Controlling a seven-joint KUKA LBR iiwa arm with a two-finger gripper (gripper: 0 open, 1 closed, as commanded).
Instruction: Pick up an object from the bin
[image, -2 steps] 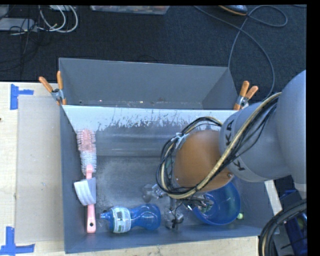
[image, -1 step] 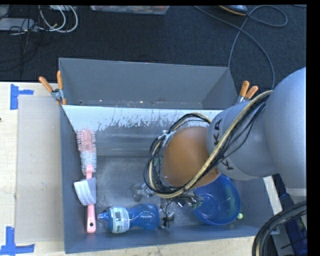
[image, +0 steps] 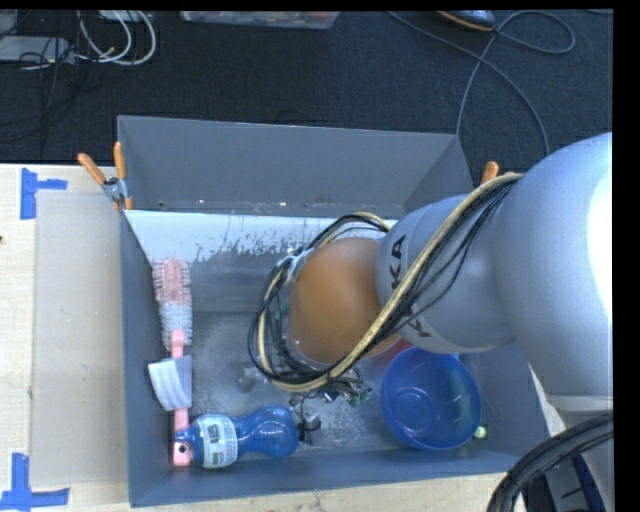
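Under the orange cover (image: 335, 300): the pincer (image: 325, 398) sits low over the floor of the bin (image: 300, 170), mid-front, between the blue bottle (image: 245, 436) and the blue bowl (image: 430, 405).
Pincer state: cannot tell whether spread or pressed together; the wrist hides most of it.
Nearest thing: blue bottle, lying on its side along the front wall, narrow blue end just beside the pincer, white-labelled end toward the left.
Handling, as a guess: light hard plastic, smooth and rounded, apt to roll or slip. The waist between its two bulges looks the surest hold, taken across its width.
Other candidate: blue bowl, upright near the right wall. It is probably light and stiff, with the rim as the only hold.
Further off: pink brush (image: 172, 295) and a white piece (image: 170, 382) by the left wall, well apart from the pincer.
Arm pose: reaches in from the right, wrist pointed steeply down, cables (image: 270, 330) looped round the cover.
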